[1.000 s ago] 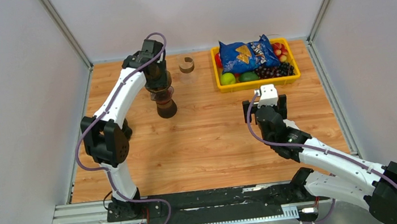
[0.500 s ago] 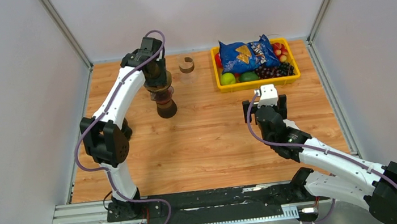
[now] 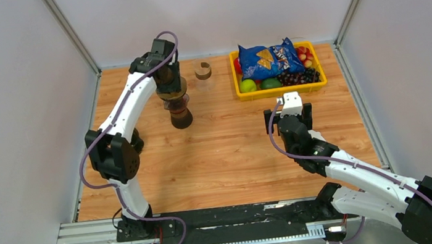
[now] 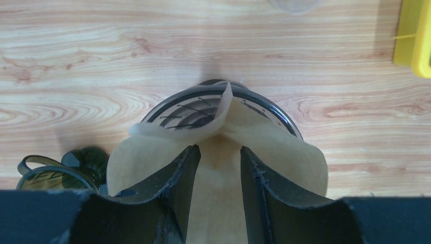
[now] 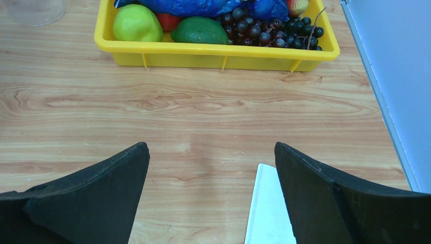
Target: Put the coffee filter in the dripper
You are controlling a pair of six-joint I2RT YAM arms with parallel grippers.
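Note:
The dark glass dripper [image 3: 173, 96] stands on a dark server [image 3: 181, 119] at the back left of the table. In the left wrist view the tan paper coffee filter [image 4: 284, 152] lies spread over the dripper's rim [image 4: 269, 109], one edge standing up at the far side. My left gripper [image 4: 219, 148] is directly above it, its fingers a little apart with the paper showing in the gap; in the top view the left gripper [image 3: 170, 85] hides the filter. My right gripper [image 5: 211, 147] is wide open and empty over bare wood; the top view shows the right gripper [image 3: 288, 95] near the basket.
A clear cup with brown filters [image 3: 203, 69] stands behind the dripper. A yellow basket [image 3: 280, 90] holds a blue chip bag, fruit and grapes. A white flat slip [image 5: 269, 208] lies under my right gripper. Grey walls close in the table's sides.
The left arm's elbow has shifted slightly left while its gripper stays over the dripper. The right arm has not moved.

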